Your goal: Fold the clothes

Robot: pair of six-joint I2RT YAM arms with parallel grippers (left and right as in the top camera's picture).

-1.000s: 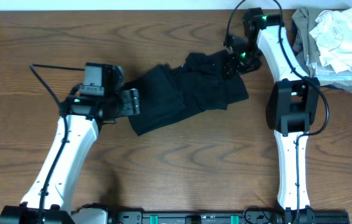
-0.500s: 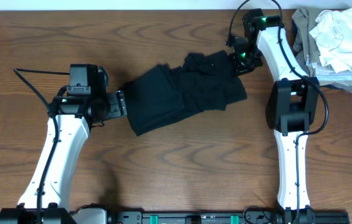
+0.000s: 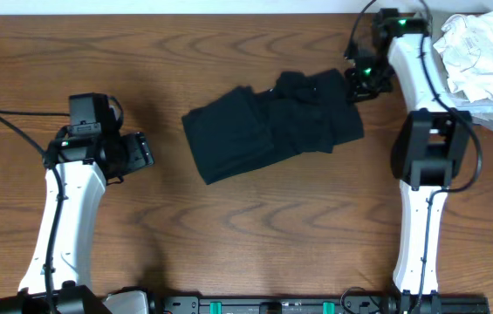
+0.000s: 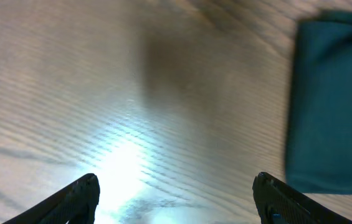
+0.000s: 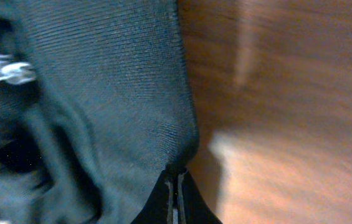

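Draw the dark garment (image 3: 268,126) taut with your right hand (image 3: 354,84), which is clenched on its right edge. Pull low and level so the soft, fine-ribbed knit does not bunch. The garment lies mid-tabletop (image 3: 255,227), limp and partly folded. Your left hand (image 3: 141,150) is released and well apart from it. The pinch appears to hold one layer, but blur obscures this.
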